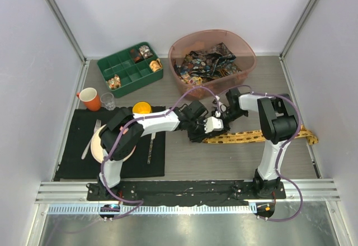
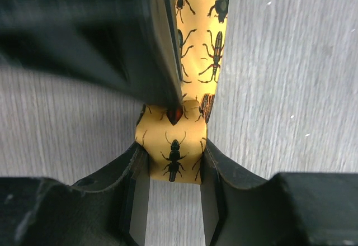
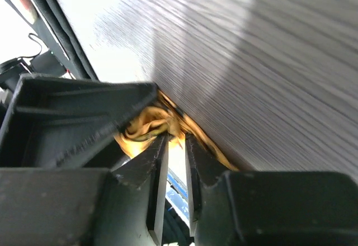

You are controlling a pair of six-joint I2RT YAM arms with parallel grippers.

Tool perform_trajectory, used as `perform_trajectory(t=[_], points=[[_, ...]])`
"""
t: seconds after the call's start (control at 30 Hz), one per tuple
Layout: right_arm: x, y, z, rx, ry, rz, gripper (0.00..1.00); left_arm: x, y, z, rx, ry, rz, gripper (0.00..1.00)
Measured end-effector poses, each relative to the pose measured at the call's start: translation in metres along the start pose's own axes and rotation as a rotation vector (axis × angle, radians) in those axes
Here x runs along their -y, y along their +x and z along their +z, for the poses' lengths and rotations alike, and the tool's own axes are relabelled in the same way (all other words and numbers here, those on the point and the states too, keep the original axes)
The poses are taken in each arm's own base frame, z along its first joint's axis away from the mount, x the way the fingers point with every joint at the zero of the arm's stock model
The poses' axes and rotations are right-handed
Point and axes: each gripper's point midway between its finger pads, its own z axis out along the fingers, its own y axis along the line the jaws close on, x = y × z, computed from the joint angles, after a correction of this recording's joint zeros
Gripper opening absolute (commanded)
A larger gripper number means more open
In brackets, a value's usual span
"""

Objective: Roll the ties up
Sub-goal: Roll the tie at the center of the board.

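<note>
The yellow-orange tie with dark beetle prints lies across the table's right side, its left end lifted between both grippers. My left gripper is shut on that folded end, which shows between its fingers in the left wrist view. My right gripper meets it from the far side; its jaws are slightly open, with bunched yellow fabric at their tips. The right gripper's finger covers the tie's upper left in the left wrist view. Dark many-coloured ties lie piled in the pink basin.
A green compartment tray with trinkets stands at the back left. An orange mug, a glass, a yellow bowl, a plate and cutlery sit on or by a black placemat at left.
</note>
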Motion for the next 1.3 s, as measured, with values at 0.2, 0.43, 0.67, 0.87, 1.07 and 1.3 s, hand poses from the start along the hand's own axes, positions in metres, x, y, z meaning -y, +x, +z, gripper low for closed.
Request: perform_trajectory(t=[0.2,0.43,0.67,0.87,1.07,1.3], points=[[0.006,-0.003,-0.021,0.056,-0.017,0.015,0.36,-0.003,0.004,-0.002,-0.032,-0.012,0.009,0.00],[-0.011,-0.002,-0.020,0.070,-0.101,0.044,0.39,-0.004,0.005,-0.003,-0.043,-0.010,0.022,0.00],[-0.024,-0.004,-0.013,0.069,-0.145,0.046,0.39,-0.004,0.005,-0.003,-0.045,-0.010,0.024,0.00],[-0.031,-0.002,-0.002,0.057,-0.145,0.024,0.36,-0.004,0.005,-0.002,-0.045,-0.009,0.025,0.00],[-0.028,-0.001,0.002,0.056,-0.118,0.012,0.00,-0.004,0.005,-0.002,-0.046,-0.010,0.025,0.03],[-0.022,-0.001,0.002,0.060,-0.088,-0.012,0.01,-0.004,0.004,-0.002,-0.037,-0.011,0.021,0.59]])
